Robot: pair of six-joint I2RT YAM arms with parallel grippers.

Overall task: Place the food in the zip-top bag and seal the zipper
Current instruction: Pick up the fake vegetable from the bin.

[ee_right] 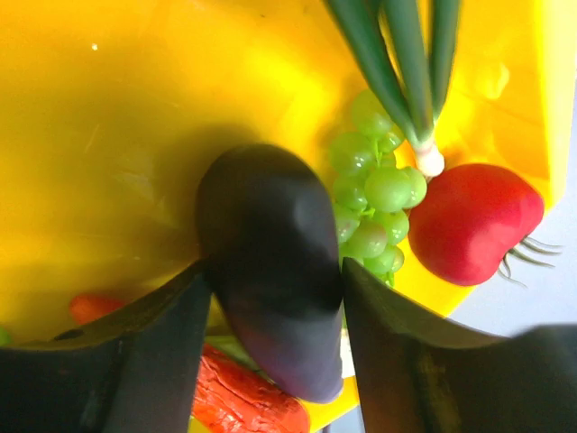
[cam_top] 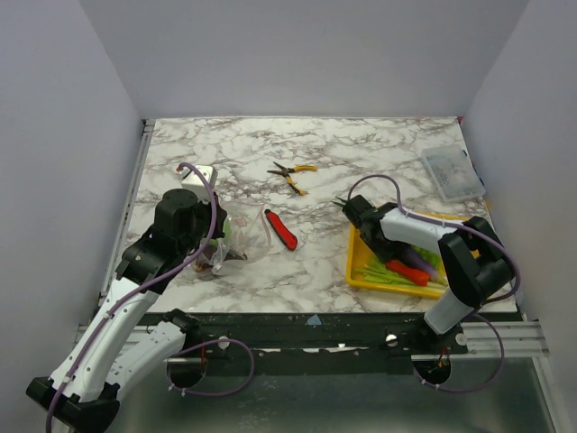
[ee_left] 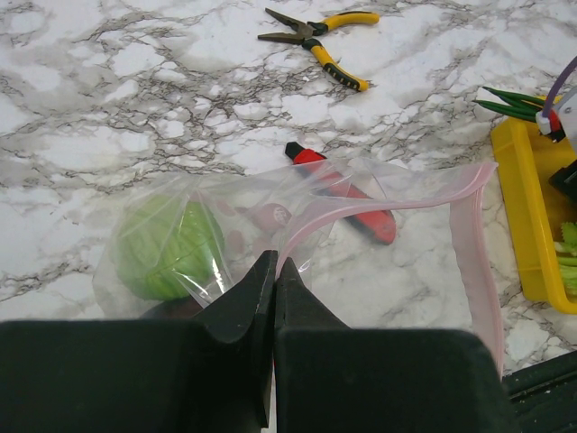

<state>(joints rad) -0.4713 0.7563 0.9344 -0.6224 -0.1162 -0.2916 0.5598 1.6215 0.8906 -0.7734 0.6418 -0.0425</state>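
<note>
Marble table [cam_top: 361, 153]: left pincer [ee_left: 275, 271] closed on zipper [ee_left: 406, 206] edge, right pincer [ee_right: 275, 266] clasping aubergine [ee_right: 266, 216].

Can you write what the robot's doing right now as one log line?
left gripper: shut on zip-top bag at zipper | cabbage: in bag | right gripper: shut on aubergine at yellow tray | zipper: open

Clear bag [ee_left: 361, 271] part-filled, mouth open; other items lie apart.
Green cabbage [ee_left: 171, 248] lies inside the crinkly bag beside a small red piece [ee_left: 270, 216] (too blurred to name); the pink zipper [ee_left: 388, 209] arcs unsealed, nipped by the left gripper [ee_left: 275, 266]. In a yellow tray [ee_right: 108, 108]: dark aubergine [ee_right: 261, 216] clasped by the right gripper [ee_right: 275, 280], green grapes [ee_right: 374, 198], spring onions [ee_right: 397, 63], a red tomato [ee_right: 473, 221].
</note>
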